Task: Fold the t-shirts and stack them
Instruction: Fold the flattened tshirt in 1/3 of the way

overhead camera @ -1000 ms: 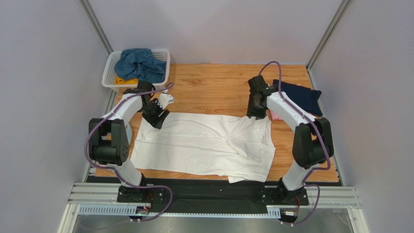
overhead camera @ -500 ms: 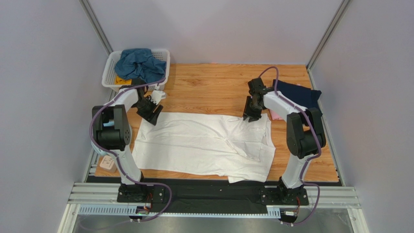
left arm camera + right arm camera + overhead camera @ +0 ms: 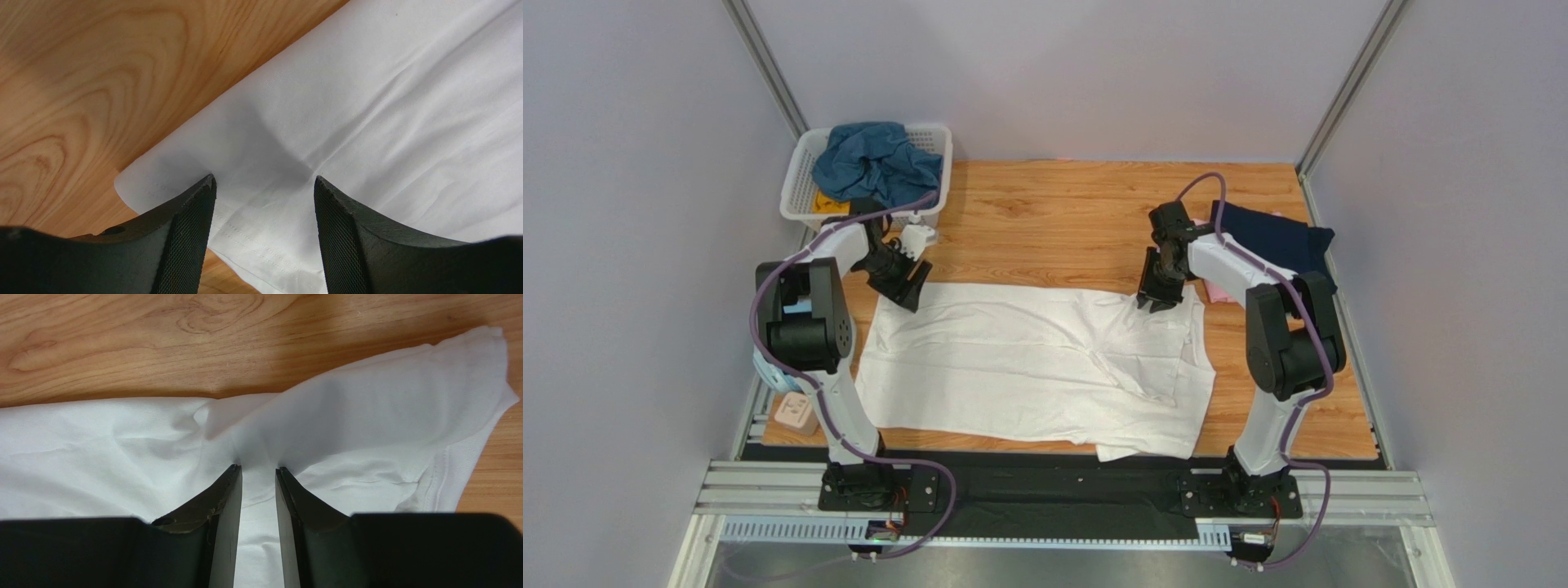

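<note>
One white t-shirt point(image 3: 1014, 361) and one navy t-shirt point(image 3: 1284, 245) lie on the desk point(image 3: 1051, 227); left jaws spread, right jaws part open just over the white one.

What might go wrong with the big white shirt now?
The left gripper stands open over a corner of the white t-shirt; if it closes badly, that corner may slip out. The right gripper pinches only a small pucker of cloth, so lifting could drop it or fold the shirt crooked.

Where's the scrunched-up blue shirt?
In the top view, the teal-blue shirt sits heaped in the white basket at the table's far left corner.
</note>
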Robot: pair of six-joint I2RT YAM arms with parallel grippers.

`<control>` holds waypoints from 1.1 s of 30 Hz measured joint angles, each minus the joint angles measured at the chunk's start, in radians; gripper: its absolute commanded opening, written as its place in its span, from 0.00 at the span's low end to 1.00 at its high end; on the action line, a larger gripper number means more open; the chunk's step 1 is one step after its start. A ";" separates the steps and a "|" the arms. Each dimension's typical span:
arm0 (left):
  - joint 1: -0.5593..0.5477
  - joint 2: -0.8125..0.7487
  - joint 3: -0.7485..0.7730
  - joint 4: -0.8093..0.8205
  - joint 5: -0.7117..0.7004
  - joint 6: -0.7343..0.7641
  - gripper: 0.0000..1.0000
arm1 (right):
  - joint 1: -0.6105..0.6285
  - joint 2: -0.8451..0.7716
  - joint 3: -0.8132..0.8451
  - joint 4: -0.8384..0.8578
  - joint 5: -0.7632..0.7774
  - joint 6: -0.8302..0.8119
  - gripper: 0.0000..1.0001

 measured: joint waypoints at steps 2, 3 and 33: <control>0.026 0.000 0.000 0.002 0.005 0.003 0.67 | -0.002 0.007 0.002 -0.001 0.002 0.004 0.31; 0.042 0.002 0.000 0.003 0.005 0.005 0.67 | -0.003 0.014 0.006 -0.002 0.003 0.005 0.32; 0.109 0.005 0.004 0.000 0.012 0.034 0.67 | -0.191 0.137 0.140 -0.060 0.061 0.006 0.35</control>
